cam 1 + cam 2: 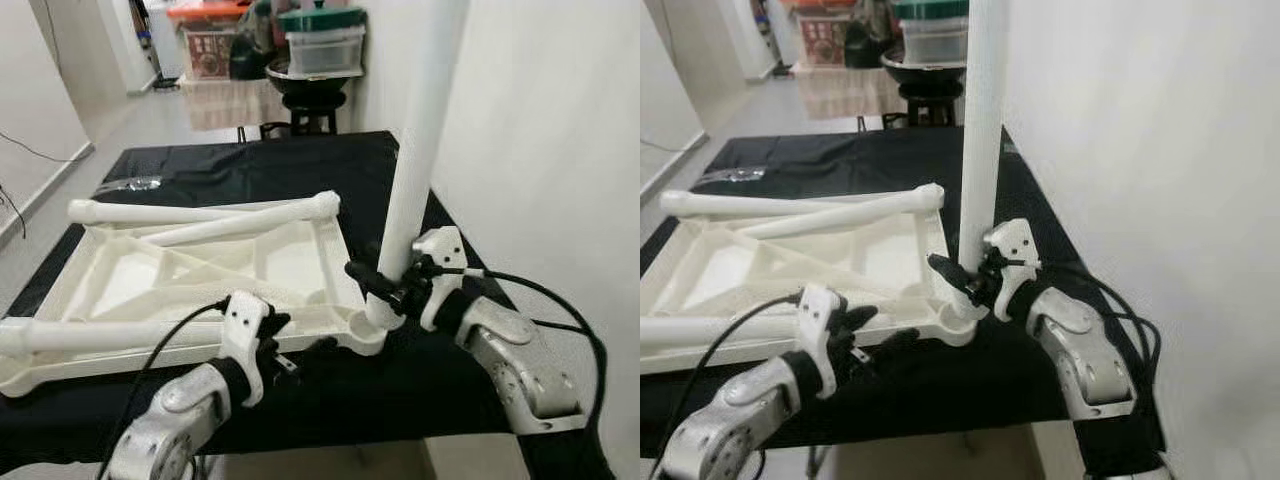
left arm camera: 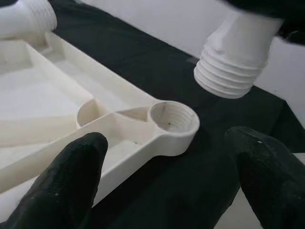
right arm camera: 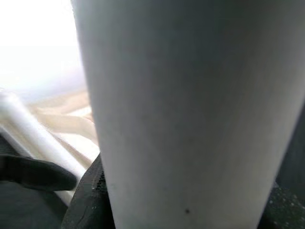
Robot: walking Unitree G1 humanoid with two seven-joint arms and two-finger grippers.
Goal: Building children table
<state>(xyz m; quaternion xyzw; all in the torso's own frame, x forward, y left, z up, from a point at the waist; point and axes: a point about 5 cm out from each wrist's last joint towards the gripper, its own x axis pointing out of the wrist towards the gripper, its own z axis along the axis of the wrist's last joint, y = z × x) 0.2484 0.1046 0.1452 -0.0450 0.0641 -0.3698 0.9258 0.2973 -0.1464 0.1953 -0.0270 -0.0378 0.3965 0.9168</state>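
My left claw (image 1: 300, 352) hangs open at the near edge of the overturned cream plastic tabletop (image 1: 200, 275), which lies on the black-draped desk (image 1: 250, 165). My right claw (image 1: 385, 285) is clamped on the upright white plastic leg (image 1: 420, 130), its threaded end poised just above the round corner socket (image 2: 173, 122). If I lower it tilted, the threads could cross and jam; a turning push could skid the unheld top. I count one tabletop, one leg in my grip, and three loose legs (image 1: 255, 222) lying across the top.
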